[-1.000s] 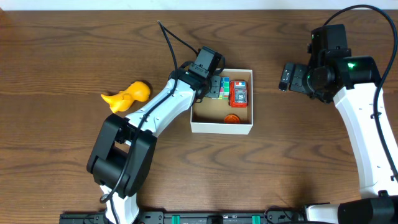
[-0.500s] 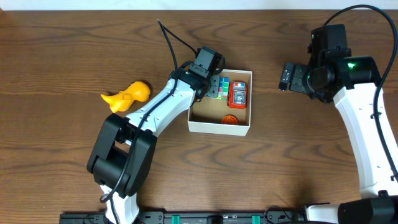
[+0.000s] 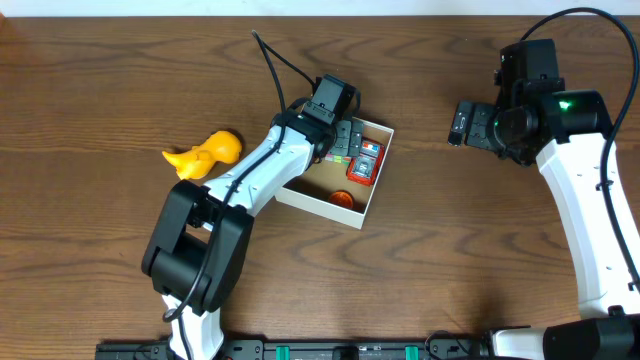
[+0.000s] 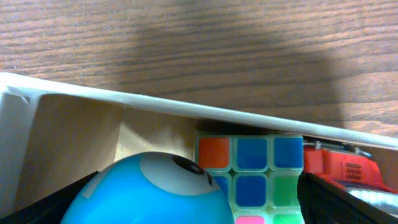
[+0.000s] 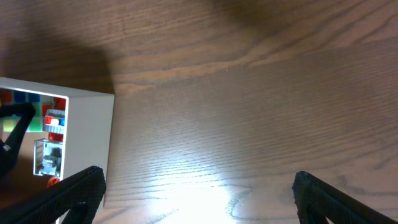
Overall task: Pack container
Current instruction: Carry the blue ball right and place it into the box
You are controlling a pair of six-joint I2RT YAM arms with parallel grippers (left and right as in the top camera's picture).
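Left gripper point(image 3: 342, 140) — jaws apart — sits inside the skewed container point(image 3: 318, 208).

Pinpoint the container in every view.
Overhead: container near centre frame, tilted.
Left wrist: its white wall slants across mid-frame.
Right wrist: at the left edge.
Shared landmark: the red toy car inside it.

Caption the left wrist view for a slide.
Left pincer at the container, blue round toy between its fingers, beside puzzle cube and red car.
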